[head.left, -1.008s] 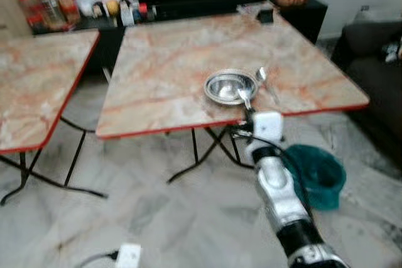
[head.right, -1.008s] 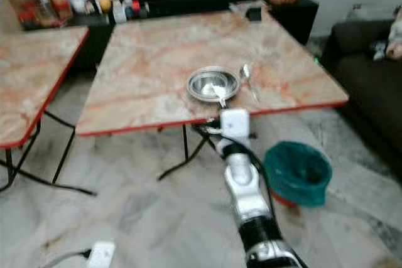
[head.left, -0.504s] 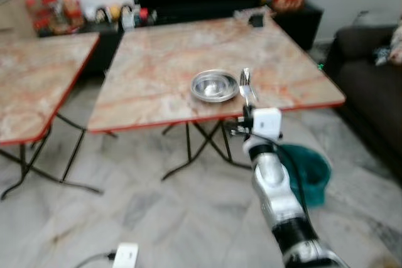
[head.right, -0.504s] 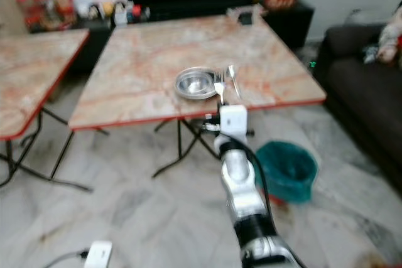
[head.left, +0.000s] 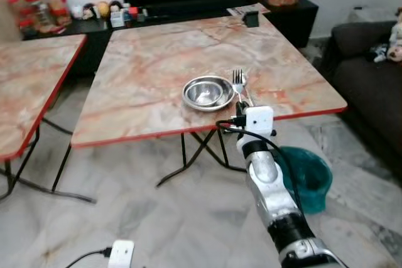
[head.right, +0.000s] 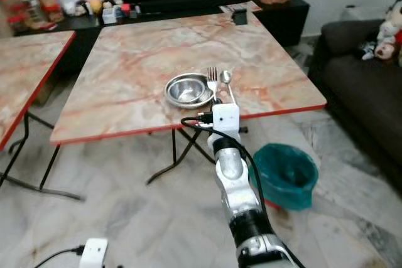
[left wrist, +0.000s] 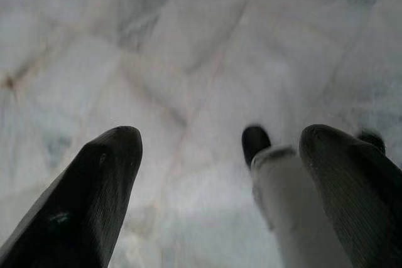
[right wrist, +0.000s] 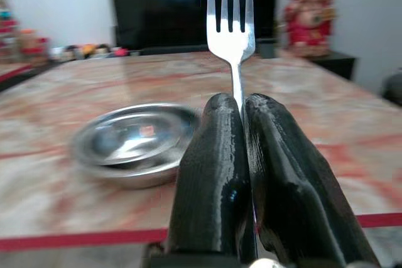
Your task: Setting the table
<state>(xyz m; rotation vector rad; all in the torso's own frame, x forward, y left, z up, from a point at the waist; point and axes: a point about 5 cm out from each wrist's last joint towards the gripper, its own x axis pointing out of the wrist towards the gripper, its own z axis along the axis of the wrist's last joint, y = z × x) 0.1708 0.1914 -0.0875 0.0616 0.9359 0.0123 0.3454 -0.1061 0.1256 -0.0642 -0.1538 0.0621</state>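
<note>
The right claw [right wrist: 242, 155] is pinching a fork [right wrist: 230, 14] upright just beside the steel bowl [head.left: 208, 92] on the worktop [head.left: 151, 73]; the left claw [left wrist: 220, 174] is hanging spread above the floor [left wrist: 188, 48].

Head stereo pair looking down at table [head.left: 157, 67], right wrist close to bowl [right wrist: 132, 142]
</note>
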